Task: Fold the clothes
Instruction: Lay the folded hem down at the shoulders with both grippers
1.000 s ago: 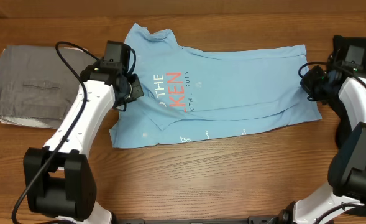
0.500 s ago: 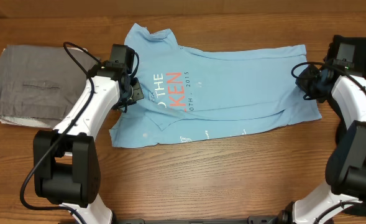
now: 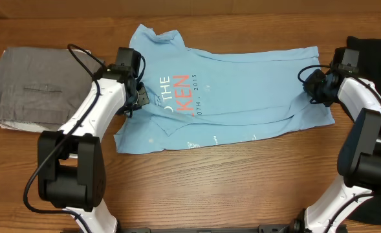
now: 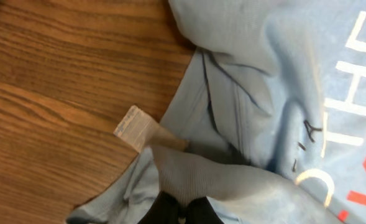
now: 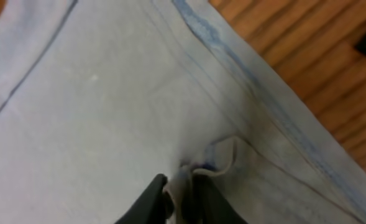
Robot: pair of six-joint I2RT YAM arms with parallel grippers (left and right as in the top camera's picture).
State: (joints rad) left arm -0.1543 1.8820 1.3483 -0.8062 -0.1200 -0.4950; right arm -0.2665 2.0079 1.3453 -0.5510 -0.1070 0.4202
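Left pincer [image 4: 179, 210] clamps the T-shirt [image 3: 242, 84]; right pincer [image 5: 181, 196] narrowly nips its hem. Open both, cloth between them slack.

The light blue T-shirt [image 3: 242, 84] is matt, creased cloth; the table [image 3: 209, 188] is smooth, grained wood.

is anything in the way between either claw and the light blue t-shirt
Nothing visible. The left claw is pinched on the light blue T-shirt beside its print, and the right claw on a fold at the opposite end. The folded gray garment lies off to one side.
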